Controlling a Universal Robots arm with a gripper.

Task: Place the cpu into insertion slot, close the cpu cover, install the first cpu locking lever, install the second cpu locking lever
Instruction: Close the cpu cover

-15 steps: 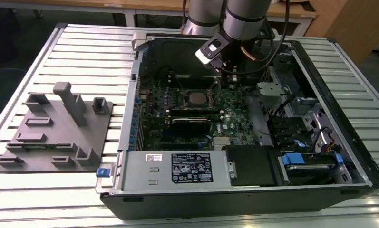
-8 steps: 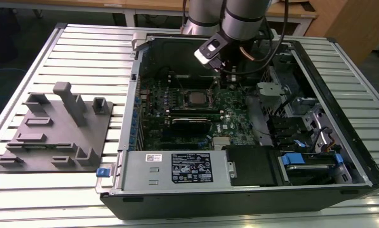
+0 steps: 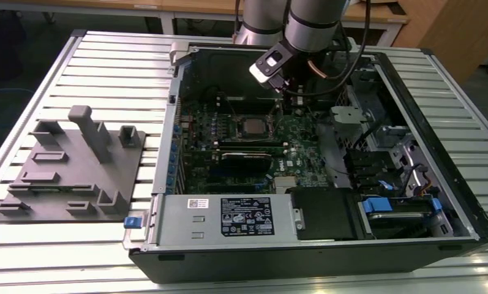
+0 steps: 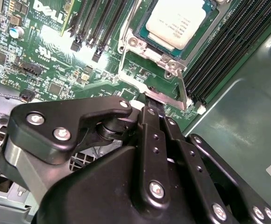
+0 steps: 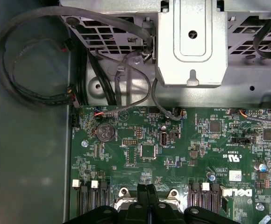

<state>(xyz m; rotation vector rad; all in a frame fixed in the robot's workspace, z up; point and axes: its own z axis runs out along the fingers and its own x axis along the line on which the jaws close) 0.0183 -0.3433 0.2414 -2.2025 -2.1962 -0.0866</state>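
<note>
Right up close, my jaws are closed, the two black fingers [image 4: 155, 135] pressed flat together with nothing visible between them, and their tips sit at the silver lip of the cpu cover [image 4: 166, 96]. I can't tell whether they actually press on that lip or just meet it. Just past the tips lies the cpu [image 4: 180, 21], seated in its socket with its pale metal top facing up, and the cover's frame is still raised, not yet lying flat around it. Beside the cpu run the long black memory slots [image 4: 229, 51], and around the cpu spreads the green motherboard [image 5: 173, 154]. A coin battery [image 5: 105, 132] sits on that board, further from the cpu. Beyond it is a grey metal bracket [image 5: 193, 42] with black cables looping next to it. In the exterior view my arm [image 3: 309, 18] reaches down into the open computer case [image 3: 449, 144], ending just beside the cpu [image 3: 252, 127]. Further from the cpu, at the case's edge, is the labelled power supply box [image 3: 227, 217]. Well apart from the cpu, outside the case, a grey fixture plate [image 3: 72, 171] rests on the slatted worktop [image 3: 105, 67].
</note>
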